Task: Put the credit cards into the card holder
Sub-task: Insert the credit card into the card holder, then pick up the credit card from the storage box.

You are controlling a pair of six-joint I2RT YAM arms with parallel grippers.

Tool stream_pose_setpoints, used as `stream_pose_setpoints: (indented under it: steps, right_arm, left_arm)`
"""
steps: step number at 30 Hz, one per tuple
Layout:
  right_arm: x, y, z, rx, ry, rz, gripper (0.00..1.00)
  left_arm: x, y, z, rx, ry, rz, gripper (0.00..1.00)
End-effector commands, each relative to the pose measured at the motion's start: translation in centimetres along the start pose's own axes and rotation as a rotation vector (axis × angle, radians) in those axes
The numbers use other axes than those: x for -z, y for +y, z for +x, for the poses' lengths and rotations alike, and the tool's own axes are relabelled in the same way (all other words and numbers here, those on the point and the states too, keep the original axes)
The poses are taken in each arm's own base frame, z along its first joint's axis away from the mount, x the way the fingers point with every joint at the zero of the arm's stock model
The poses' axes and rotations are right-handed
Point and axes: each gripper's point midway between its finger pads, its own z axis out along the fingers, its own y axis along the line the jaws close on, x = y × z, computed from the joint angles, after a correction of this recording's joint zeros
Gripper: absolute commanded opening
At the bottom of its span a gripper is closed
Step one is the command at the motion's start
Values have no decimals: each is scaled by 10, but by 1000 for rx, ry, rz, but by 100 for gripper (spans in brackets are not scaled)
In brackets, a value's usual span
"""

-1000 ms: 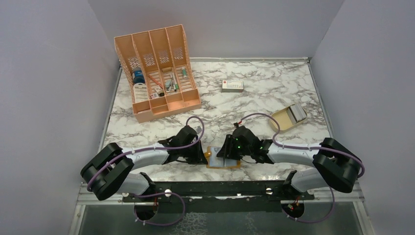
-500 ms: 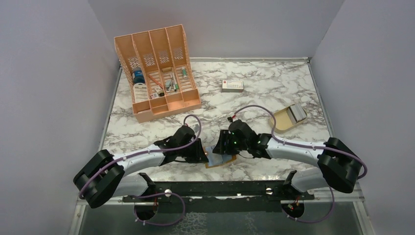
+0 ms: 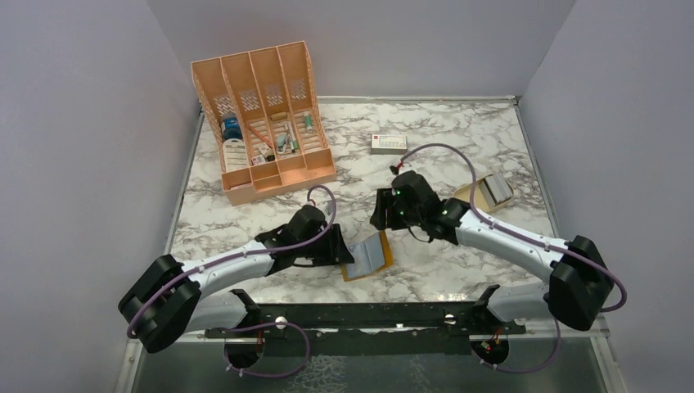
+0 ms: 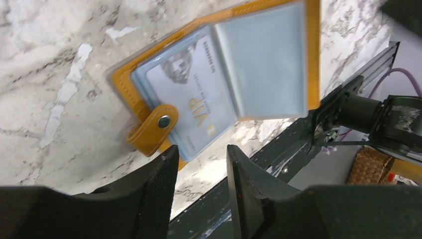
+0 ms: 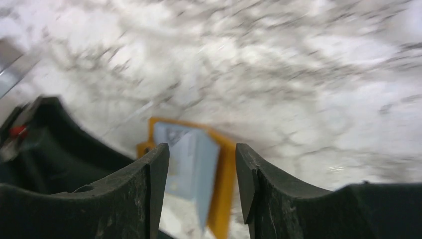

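Note:
The card holder (image 3: 370,255) lies open on the marble near the front edge, mustard-orange with grey-blue pockets. In the left wrist view the card holder (image 4: 259,59) shows a grey credit card (image 4: 191,94) marked VIP in its left pocket, beside the stud tab (image 4: 152,132). My left gripper (image 4: 200,149) is open just short of that tab, with nothing between its fingers. My right gripper (image 3: 380,221) hangs open above and behind the holder. Its wrist view is blurred, with the card holder (image 5: 219,169) below the jaws. More credit cards (image 3: 493,190) lie in a tan dish.
The tan oval dish (image 3: 470,205) sits at the right, close to my right forearm. A white box with a red mark (image 3: 388,142) lies at the back centre. A large orange desk organiser (image 3: 262,123) stands at the back left. The table's front rail (image 4: 278,149) runs just past the holder.
My left gripper has opened and risen slightly off the holder. My right gripper has opened wider and risen back away from it. The holder now lies open and free.

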Motion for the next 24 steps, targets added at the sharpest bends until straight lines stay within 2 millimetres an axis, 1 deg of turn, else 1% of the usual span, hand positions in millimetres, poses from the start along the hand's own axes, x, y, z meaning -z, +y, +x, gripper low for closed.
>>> stream_pose_setpoints:
  steps: [1,4,6,8,12,14,18,20,24]
  right_arm:
    - [3,-62,-39,76,-31,216,52]
    - [8,-101,-69,94,-61,328,53]
    - [13,-127,-82,109,-59,410,53]
    - [21,-158,-95,118,-58,517,53]
    - [36,-213,-116,180,-60,692,55]
    - [42,-239,-121,184,-41,758,56]
    - [54,-287,-123,164,25,884,56]
    - [55,-303,-121,164,78,921,56]
    - [53,-321,-116,179,152,965,56]
  left_arm:
    - [3,-35,-23,-73,-48,94,43]
    - [4,-51,-29,-95,-56,148,44]
    - [2,-59,-29,-101,-44,184,43]
    - [-1,-65,-29,-101,-27,209,43]
    - [-12,-69,-28,-102,7,234,43]
    - [-16,-72,-28,-105,19,250,43]
    - [-26,-78,-31,-129,41,267,43]
    - [-31,-80,-32,-136,52,273,43]
    - [-40,-81,-33,-136,70,280,43]
